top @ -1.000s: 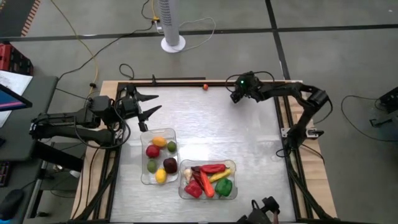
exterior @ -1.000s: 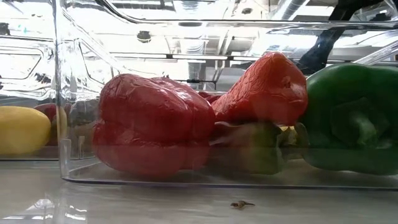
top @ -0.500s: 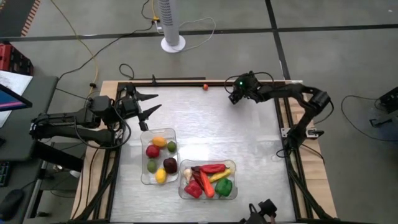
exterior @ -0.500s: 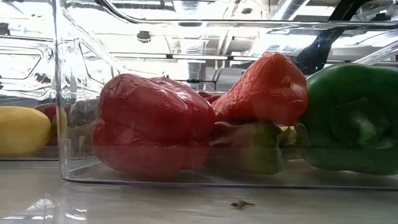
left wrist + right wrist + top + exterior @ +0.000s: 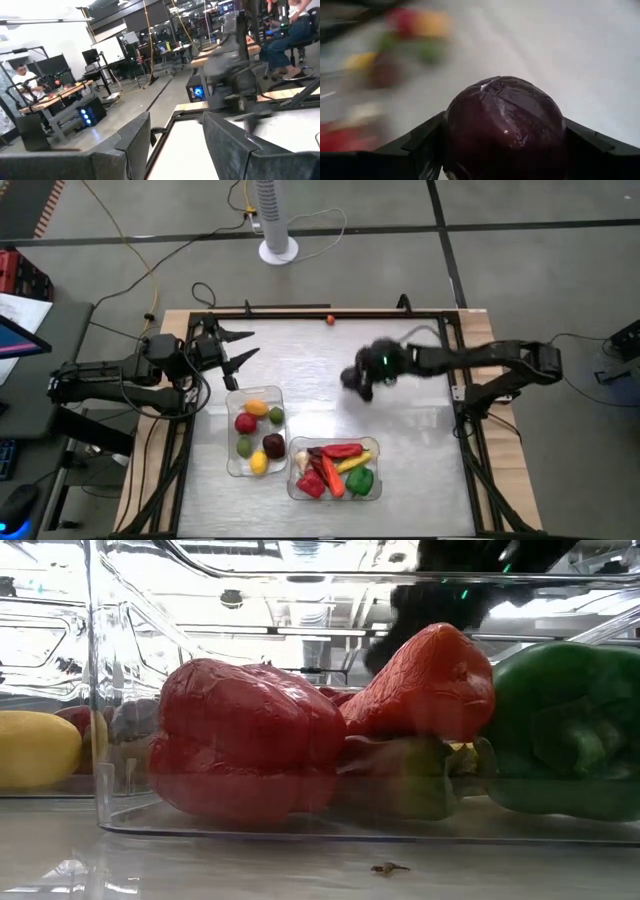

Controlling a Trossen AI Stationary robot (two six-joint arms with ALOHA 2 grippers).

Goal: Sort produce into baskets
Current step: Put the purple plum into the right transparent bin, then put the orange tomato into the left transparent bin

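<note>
Two clear baskets stand near the table's front. The left basket (image 5: 232, 430) holds lemons, limes, a red piece and a dark purple round. The right basket (image 5: 372, 446) holds red, orange and green peppers (image 5: 250, 735) and chillies. My right gripper (image 5: 352, 383) hangs over the table's middle, a little beyond the right basket, and is shut on a dark purple round (image 5: 505, 125). My left gripper (image 5: 243, 347) waits open and level at the left, above the far end of the left basket. My right gripper pinches the dark purple round by its two opposite sides (image 5: 452, 135), one finger (image 5: 420, 145) on each side. It points slanting down toward the baskets. The round is lifted clear of the table and fills the gap between the fingers.
A small orange-red piece (image 5: 329, 318) lies at the table's far edge by the rail. Bare table top (image 5: 400, 350) stretches between the baskets and the far edge. A white fan stand (image 5: 278, 250) is on the floor beyond the table.
My right gripper has swung quickly from the far right part of the table toward its middle and the baskets, mostly in the last half second, and has turned. It now shows in the low view above the peppers. My left arm has kept still.
</note>
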